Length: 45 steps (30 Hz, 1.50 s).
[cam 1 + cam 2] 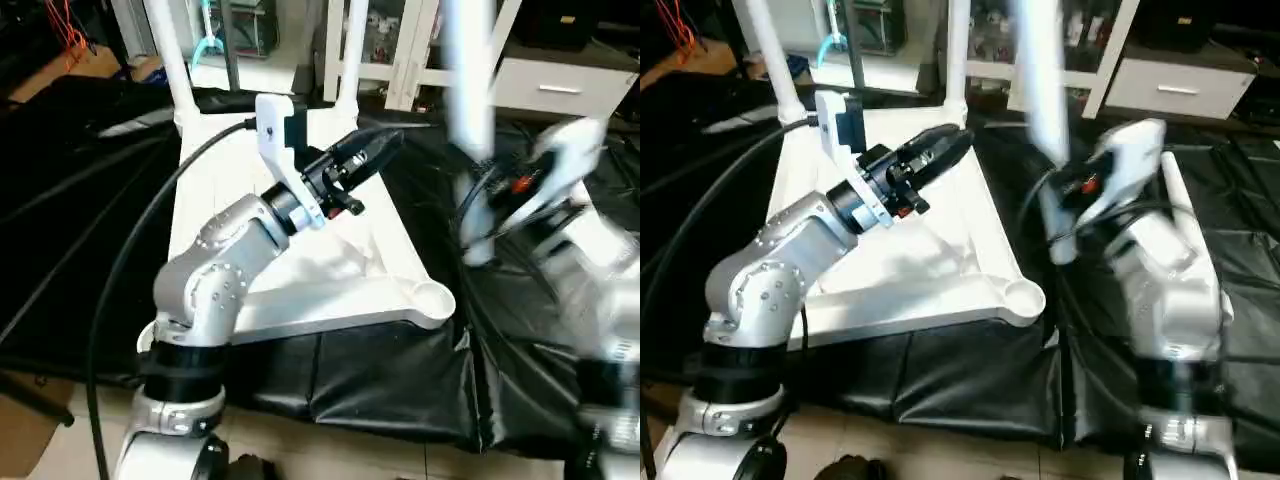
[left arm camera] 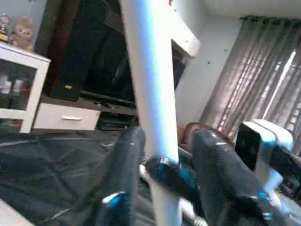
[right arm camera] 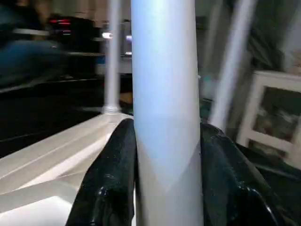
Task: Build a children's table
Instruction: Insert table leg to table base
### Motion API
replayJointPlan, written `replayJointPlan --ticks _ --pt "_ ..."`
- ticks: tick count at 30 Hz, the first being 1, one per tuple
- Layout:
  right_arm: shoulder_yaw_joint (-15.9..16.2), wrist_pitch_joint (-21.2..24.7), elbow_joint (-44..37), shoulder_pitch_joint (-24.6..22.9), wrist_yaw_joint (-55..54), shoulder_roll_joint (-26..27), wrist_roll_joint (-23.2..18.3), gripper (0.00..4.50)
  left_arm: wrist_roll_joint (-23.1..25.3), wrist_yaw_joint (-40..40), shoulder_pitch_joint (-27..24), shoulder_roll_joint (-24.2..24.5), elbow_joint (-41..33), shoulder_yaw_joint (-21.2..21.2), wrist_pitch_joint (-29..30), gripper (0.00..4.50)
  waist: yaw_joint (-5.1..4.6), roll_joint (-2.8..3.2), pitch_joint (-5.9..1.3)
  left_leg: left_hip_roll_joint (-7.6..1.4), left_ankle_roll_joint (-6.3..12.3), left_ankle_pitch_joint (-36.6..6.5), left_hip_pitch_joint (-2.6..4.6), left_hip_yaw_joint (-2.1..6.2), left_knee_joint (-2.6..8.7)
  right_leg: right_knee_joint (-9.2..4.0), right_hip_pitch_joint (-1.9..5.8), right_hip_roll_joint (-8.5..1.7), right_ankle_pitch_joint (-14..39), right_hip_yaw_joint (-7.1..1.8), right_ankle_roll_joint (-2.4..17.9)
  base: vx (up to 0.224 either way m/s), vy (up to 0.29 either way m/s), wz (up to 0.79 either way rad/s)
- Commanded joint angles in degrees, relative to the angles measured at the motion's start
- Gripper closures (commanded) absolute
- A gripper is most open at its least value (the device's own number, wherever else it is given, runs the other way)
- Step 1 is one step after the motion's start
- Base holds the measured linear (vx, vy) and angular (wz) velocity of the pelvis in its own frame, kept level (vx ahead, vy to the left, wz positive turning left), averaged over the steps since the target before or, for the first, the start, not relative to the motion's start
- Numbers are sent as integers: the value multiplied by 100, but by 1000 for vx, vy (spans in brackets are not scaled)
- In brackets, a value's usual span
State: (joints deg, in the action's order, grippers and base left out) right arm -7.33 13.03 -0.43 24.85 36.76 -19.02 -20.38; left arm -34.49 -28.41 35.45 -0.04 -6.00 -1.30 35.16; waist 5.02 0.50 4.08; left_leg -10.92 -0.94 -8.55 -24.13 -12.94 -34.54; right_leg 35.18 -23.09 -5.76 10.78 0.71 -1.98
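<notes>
The children's table lies in pieces on a black sheet [image 1: 385, 380] spread over the floor: one white square top [image 1: 330, 318], ribbed side up, and four white tube legs in sight. Nearest the camera, the top's front edge runs close to the sheet's front hem, and the round socket [image 1: 437, 297] at its near right corner stands empty; the near left corner is hidden behind the robot's silver left forearm. Just right of that empty socket and above the sheet, the right end effector [image 3: 165, 136] is clenched on one leg [image 1: 468, 90], its two black fingers pressed to either side of the tube, which stands close to upright beside the top's right edge. Over the middle of the top, the left end effector [image 1: 388, 143] hangs released, fingers parted and grasping nothing, pointed toward the held leg but short of it. At the top's far edge, two legs rise from the corner sockets, one at the far left [image 1: 168, 55] and one at the far right [image 1: 350, 50]. Open black sheet flanks the top on both sides; beyond its far edge stands white furniture [image 1: 560, 85], close behind the two standing legs.
</notes>
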Motion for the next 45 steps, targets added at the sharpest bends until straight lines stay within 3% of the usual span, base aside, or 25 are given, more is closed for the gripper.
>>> replayJointPlan --ticks 1,3,6,10,17,23,24,27,31,38,44,45 --pt "84 -132 -344 -52 71 -17 43 305 -139 41 130 -37 -184 35 106 238 -18 -52 -499 -176 -23 -1211 270 156 387 -397 162 -114 790 -60 1031 0 0 0" --pt "229 -241 -522 -141 97 -2 117 305 -13 170 187 -35 -140 93 69 206 -22 -56 -497 -172 -2 -1214 264 156 382 -396 164 -110 755 -62 1004 0 0 0" --pt "394 -230 -620 -188 77 -17 235 305 -152 177 197 -126 -124 51 109 202 -24 -49 -500 -170 11 -1157 258 160 380 -394 171 -114 725 -62 998 0 0 0" --pt "538 -358 -668 -181 16 8 380 305 -290 139 175 -196 -234 112 257 154 -28 -46 -499 -166 -7 -1169 265 159 377 -395 165 -103 720 -61 1020 0 0 0" --pt "661 -350 -703 -113 -159 121 481 305 -187 129 88 -260 -273 354 183 95 -29 -44 -510 -163 28 -1094 261 159 362 -380 177 -103 582 -62 1033 0 0 0" --pt "761 -329 -685 -41 -318 214 601 305 -286 24 45 -360 -358 401 138 88 -32 -48 -511 -163 37 -1074 262 160 361 -373 185 -100 540 -62 1031 0 0 0" --pt "761 -331 -682 -30 -329 211 603 305 -287 24 43 -355 -361 400 154 58 -32 -47 -511 -162 36 -1080 264 159 361 -373 182 -97 549 -62 1028 0 0 0" --pt "802 -344 -732 29 -329 203 621 305 -128 99 40 -265 -246 433 205 52 -35 -43 -511 -163 14 -1111 268 160 360 -376 182 -95 599 -62 1002 0 0 0" --pt "884 -364 -856 22 -287 235 649 305 -31 247 53 -310 -135 389 119 7 -38 -38 -514 -162 12 -1086 268 160 356 -371 183 -93 530 -63 1004 0 0 0" --pt "1030 -402 -1018 53 -259 241 711 305 -152 470 81 -514 -19 136 -9 0 -27 -14 -516 -168 17 -1073 264 171 353 -363 191 -98 436 -66 1035 0 0 0" --pt "1119 -416 -1083 39 -250 212 809 305 -279 456 110 -535 -81 52 19 0 -37 -32 -512 -165 -31 -1183 271 172 359 -374 185 -87 549 -66 1017 0 0 0" --pt "1120 -423 -1071 43 -289 204 824 305 -301 439 106 -534 -100 50 37 29 -34 -25 -513 -164 -34 -1176 269 173 359 -373 189 -92 560 -65 1014 0 0 0"
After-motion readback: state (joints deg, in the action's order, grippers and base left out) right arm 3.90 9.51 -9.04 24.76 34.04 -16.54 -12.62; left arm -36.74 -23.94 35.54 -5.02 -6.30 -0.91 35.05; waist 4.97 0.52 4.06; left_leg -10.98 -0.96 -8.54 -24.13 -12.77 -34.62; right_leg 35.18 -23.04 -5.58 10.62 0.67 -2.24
